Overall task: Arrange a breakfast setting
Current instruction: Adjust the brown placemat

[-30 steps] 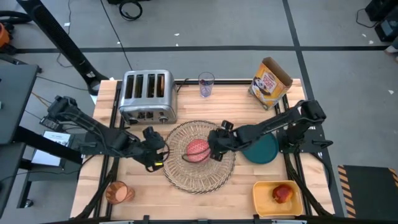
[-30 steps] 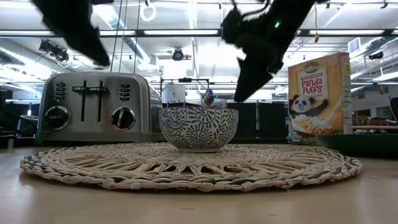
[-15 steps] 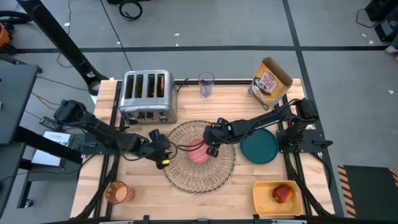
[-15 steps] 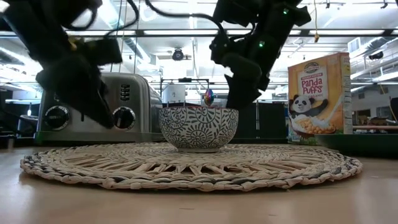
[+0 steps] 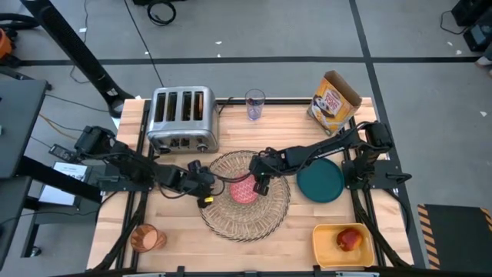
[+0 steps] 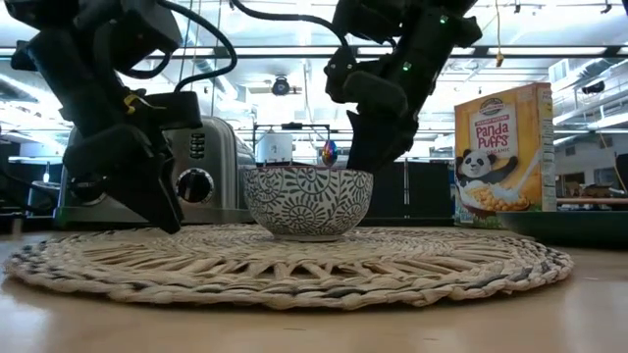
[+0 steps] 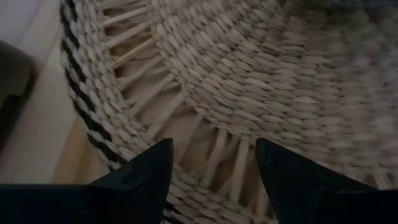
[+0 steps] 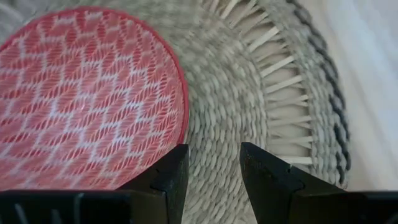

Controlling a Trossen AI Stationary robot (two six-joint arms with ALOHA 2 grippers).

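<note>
Woven straw fills both of your wrist views: the round placemat (image 5: 246, 194) lies flat mid-bench with the small pink bowl (image 5: 244, 188) upright on it, mouth up, near the mat's centre. Neither thing has a long axis to speak of.

Your left arm reaches low across the bench from the toaster (image 5: 182, 116) side, its left gripper (image 5: 204, 185) angled down at the mat's rim on that side. Its fingers (image 7: 134, 177) stand well apart over the rim with nothing between them but weave showing through the gap.

Your right arm stretches in from the teal plate (image 5: 321, 183) side, and the right gripper (image 5: 258, 181) hangs just beside the bowl, tips pointing down at the mat. Those fingers (image 8: 163, 177) are partly parted and hold nothing; the bowl's rim sits just to one side of them.

Well away from the mat, the amber cup (image 5: 144, 238) and the apple (image 5: 349, 240) in its yellow tub (image 5: 326, 245) sit at the bench's near corners.
</note>
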